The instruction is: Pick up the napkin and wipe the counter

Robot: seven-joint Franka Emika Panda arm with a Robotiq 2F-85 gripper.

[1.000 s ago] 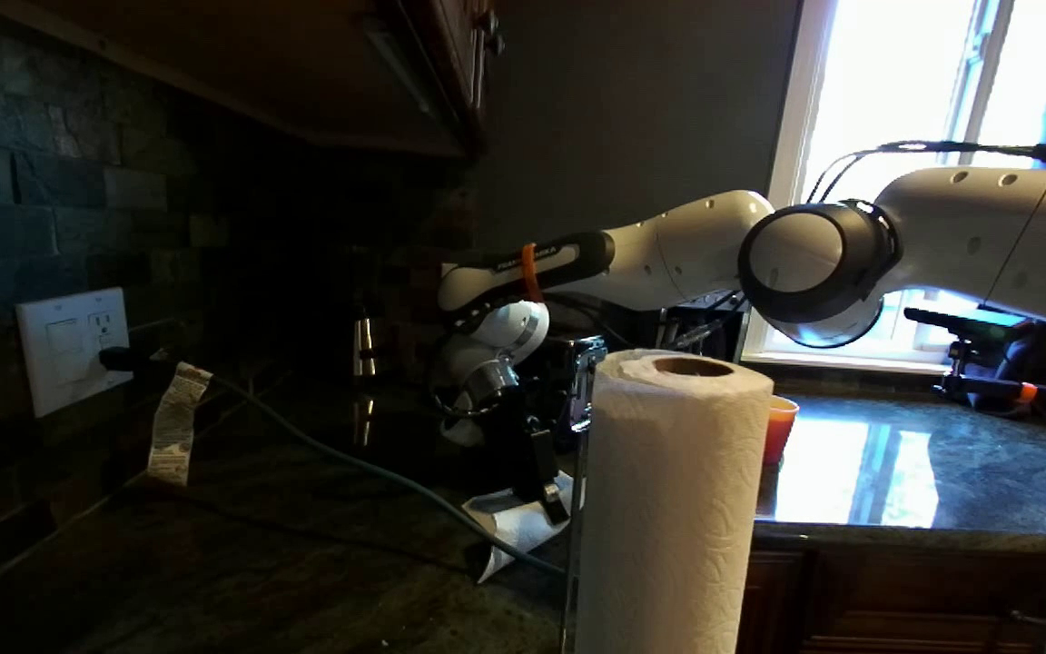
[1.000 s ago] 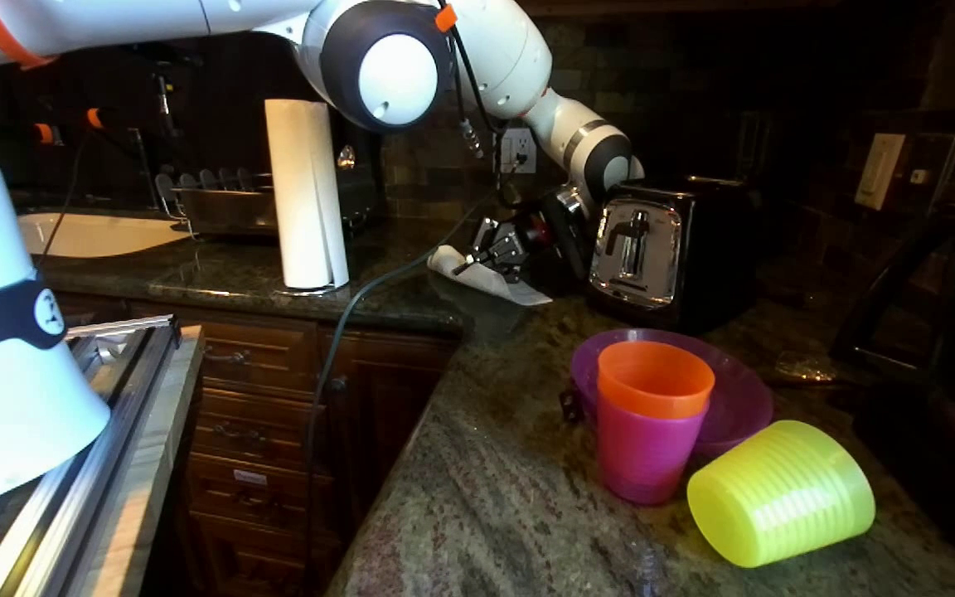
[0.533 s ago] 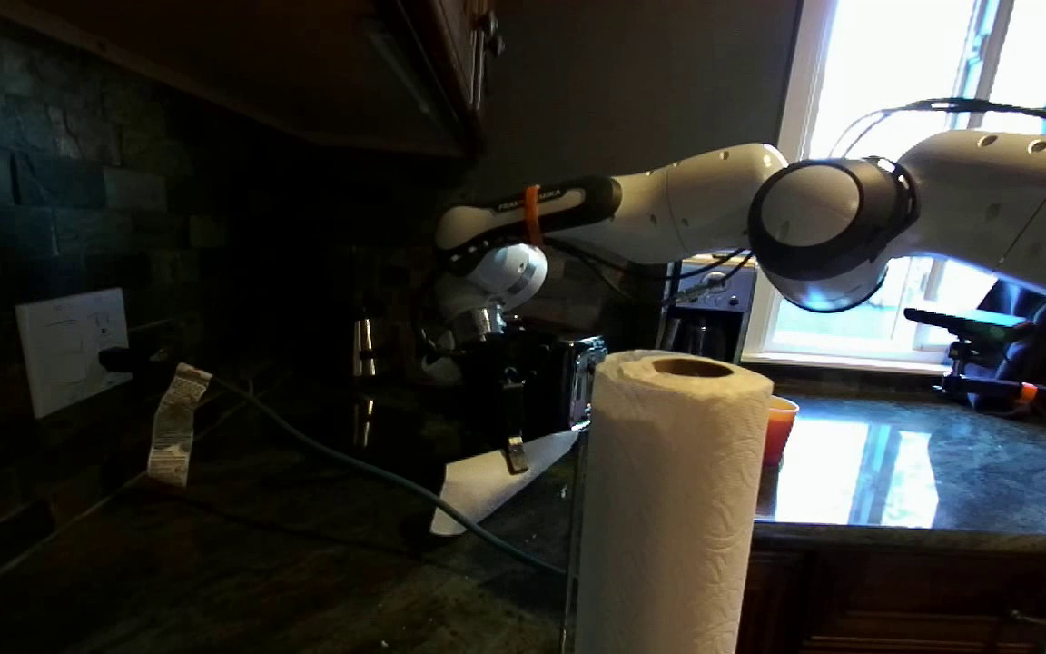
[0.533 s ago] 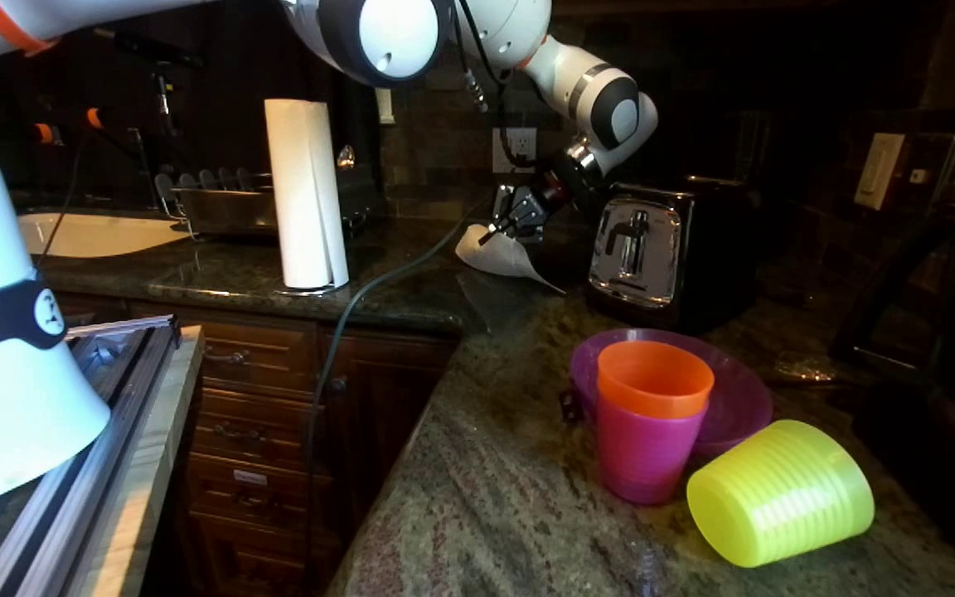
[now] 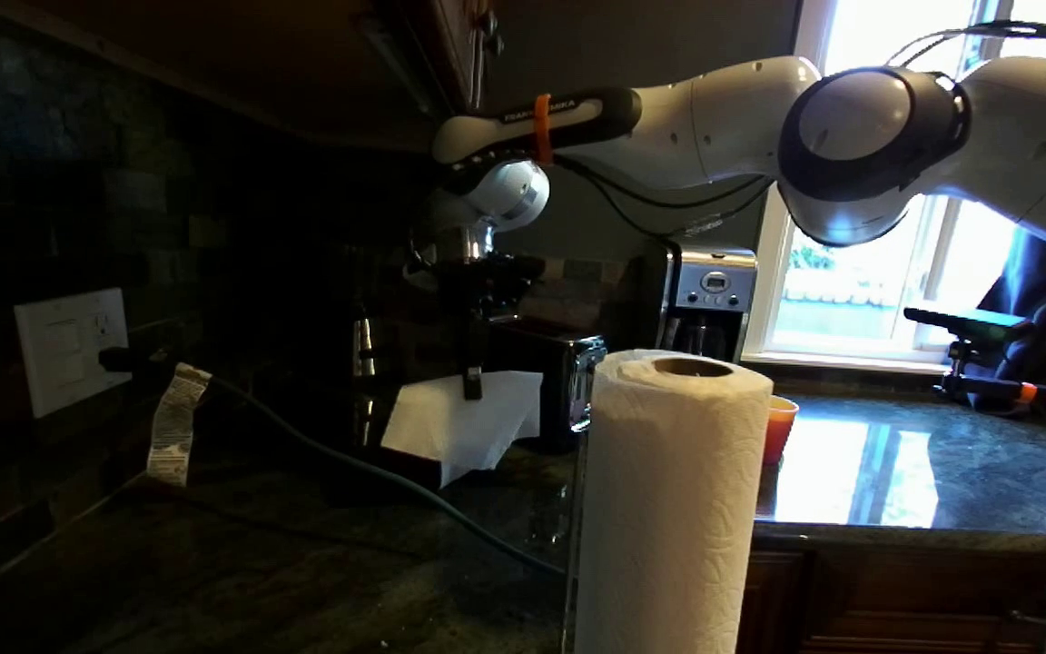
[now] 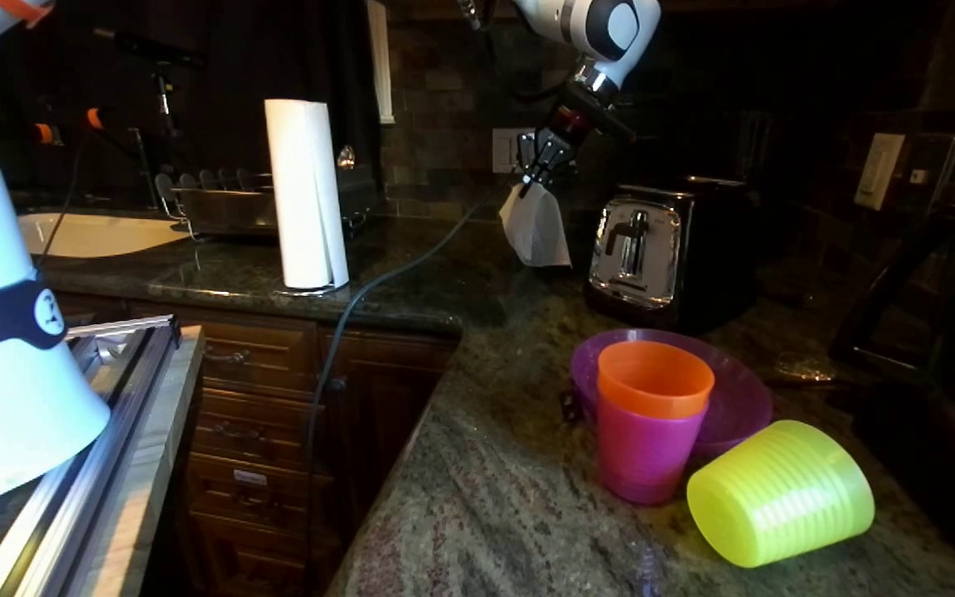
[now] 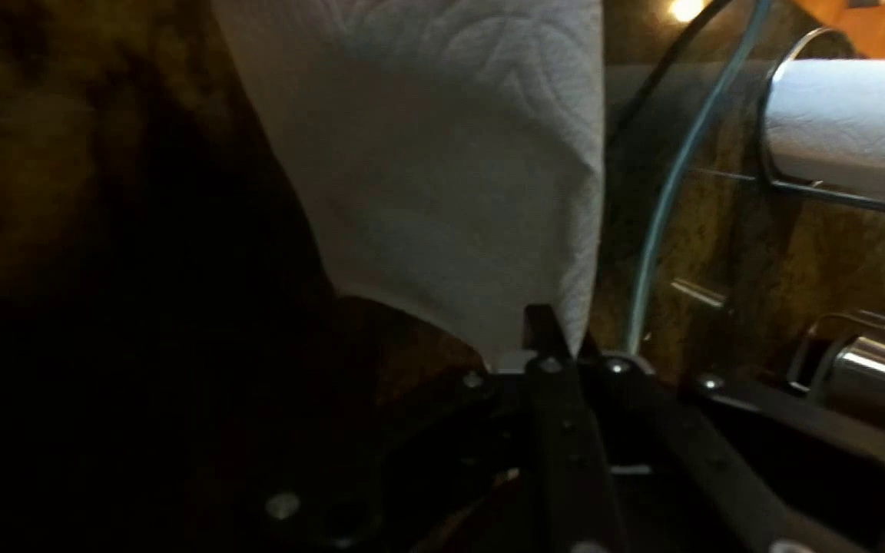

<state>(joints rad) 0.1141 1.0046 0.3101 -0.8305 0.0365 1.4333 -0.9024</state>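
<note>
The white napkin [image 5: 459, 427] hangs from my gripper [image 5: 472, 389] above the dark speckled counter [image 5: 305, 581]. In an exterior view the gripper [image 6: 530, 184] grips the napkin [image 6: 537, 232] by its upper part, and the lower edge hangs free, left of the toaster. In the wrist view the napkin [image 7: 450, 184] spreads out from between the fingertips of the gripper [image 7: 571, 344], which are closed together on it. One finger is partly hidden behind the napkin. The counter [image 6: 477, 464] also shows below in the other picture from outside.
A paper towel roll [image 5: 673, 509] stands near the front in an exterior view. A cable [image 6: 386, 278] crosses the counter. A toaster [image 6: 635, 249] stands beside the napkin. A purple bowl [image 6: 734, 406], stacked orange and pink cups [image 6: 652, 431] and a yellow cup [image 6: 780, 497] are nearer.
My gripper has risen with the napkin, lifting it off the counter. The napkin was lying spread out and now hangs down from the fingertips. The arm has moved upward.
</note>
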